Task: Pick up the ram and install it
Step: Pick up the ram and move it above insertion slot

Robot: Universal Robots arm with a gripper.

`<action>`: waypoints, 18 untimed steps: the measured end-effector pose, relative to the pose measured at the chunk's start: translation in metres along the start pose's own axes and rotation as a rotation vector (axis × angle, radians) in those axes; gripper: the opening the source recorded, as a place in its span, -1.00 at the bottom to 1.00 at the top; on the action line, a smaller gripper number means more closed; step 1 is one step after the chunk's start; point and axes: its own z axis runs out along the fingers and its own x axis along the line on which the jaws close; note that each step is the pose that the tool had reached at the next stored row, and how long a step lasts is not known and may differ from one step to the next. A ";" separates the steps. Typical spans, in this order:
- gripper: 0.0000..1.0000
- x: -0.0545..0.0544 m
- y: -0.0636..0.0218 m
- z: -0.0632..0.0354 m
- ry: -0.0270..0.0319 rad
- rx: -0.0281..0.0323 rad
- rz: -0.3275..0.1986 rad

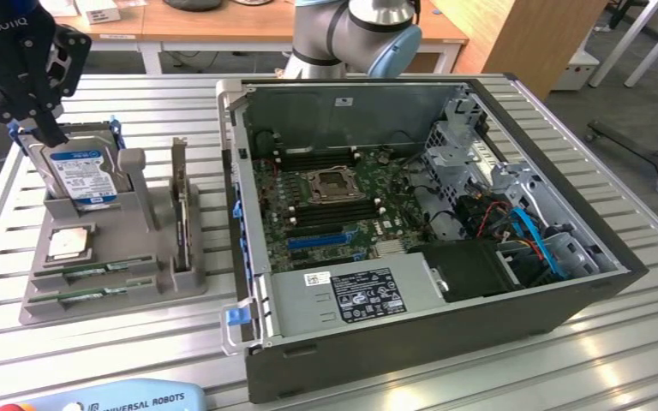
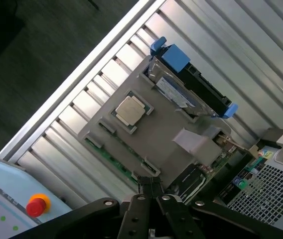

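Ram: a green stick set in a slot at the near end of the gray holder, about eight o'clock in the exterior view. A second stick sits in the next slot, just beside it toward six. Neither is lifted. In the wrist view a green strip along the holder's edge is probably one of these sticks, but it is partly hidden.

Handling, by my judgement: light, thin and stiff, but fragile. The chips and the contact edge are best left alone. The safest hold looks like the two flat faces near mid-length, or the short ends.

Gripper: at ten o'clock, over the hard drive. It is clenched with nothing in it. In the wrist view its fingertips meet.

Containers:
- **Holder:** carries the hard drive upright at its twelve-o'clock end and an expansion card upright along its three-o'clock side. A processor chip lies flat in a recess mid-holder, and both sticks sit at six.
- **Computer case**: at three o'clock, side open, with the motherboard inside. The socket is bare, and the long memory slots beside it look empty.
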 end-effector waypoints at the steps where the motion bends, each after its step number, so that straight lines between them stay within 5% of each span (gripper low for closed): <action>1: -0.80 0.000 0.0000 0.0000 0.0008 0.0006 -0.011; 18: -0.80 0.000 0.0000 0.0000 0.0023 0.0013 -0.048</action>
